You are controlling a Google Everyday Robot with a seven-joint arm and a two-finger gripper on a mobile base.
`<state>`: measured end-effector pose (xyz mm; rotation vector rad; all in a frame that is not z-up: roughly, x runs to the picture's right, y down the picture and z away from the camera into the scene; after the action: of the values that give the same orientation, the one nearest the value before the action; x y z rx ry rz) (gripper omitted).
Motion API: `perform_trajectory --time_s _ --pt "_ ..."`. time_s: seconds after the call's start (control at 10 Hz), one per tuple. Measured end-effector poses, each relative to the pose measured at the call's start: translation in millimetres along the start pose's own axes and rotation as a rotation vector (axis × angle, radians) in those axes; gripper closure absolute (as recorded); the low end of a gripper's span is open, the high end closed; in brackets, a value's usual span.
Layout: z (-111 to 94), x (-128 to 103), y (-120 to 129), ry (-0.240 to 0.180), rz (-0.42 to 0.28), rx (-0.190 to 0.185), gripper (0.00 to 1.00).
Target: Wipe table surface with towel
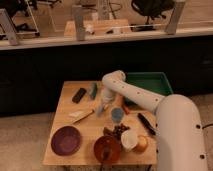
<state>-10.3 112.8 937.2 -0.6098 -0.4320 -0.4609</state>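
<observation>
The table (pixel 69 104) is a small, square top of light tan wood. It stands in front of a dark wall that carries a long pale counter (pixel 45 43). All positions below are given from the blue cup (pixel 117 115), which stands upright near the middle of the table.

1. Arm (pixel 135 94): white; it enters from the lower right, passes behind the blue cup, bends at an elbow and drops towards the table.
2. Gripper (pixel 103 107): points down, just left of the blue cup, low over the table. It is closed; whether it touches the wood cannot be told.
3. Pale flat item (pixel 78 114): left of the blue cup, beyond the gripper, lying on the table. Its kind cannot be told.
4. Dark flat block (pixel 79 95): left of and behind the blue cup.
5. Teal item (pixel 93 90): behind and left of the blue cup, beside the dark block.
6. Green tray (pixel 145 81): behind and right of the blue cup, at the rear right corner.
7. Orange item (pixel 123 105): just behind the blue cup, to its right.
8. Black item (pixel 146 123): right of the blue cup, slightly nearer.
9. Purple bowl (pixel 66 140): in front of and left of the blue cup.
10. Brown bowl (pixel 106 149): directly in front of the blue cup.
11. White cup (pixel 129 140): in front, slightly right.
</observation>
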Motion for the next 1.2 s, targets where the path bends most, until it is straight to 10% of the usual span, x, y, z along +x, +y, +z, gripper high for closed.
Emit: perform_trajectory --time_s 0.7,1.2 --pt "8 -66 -7 -0.033 -0.150 -0.022 1.00" --pt "-7 -43 41 -0.034 -0.098 -0.039 1.00"
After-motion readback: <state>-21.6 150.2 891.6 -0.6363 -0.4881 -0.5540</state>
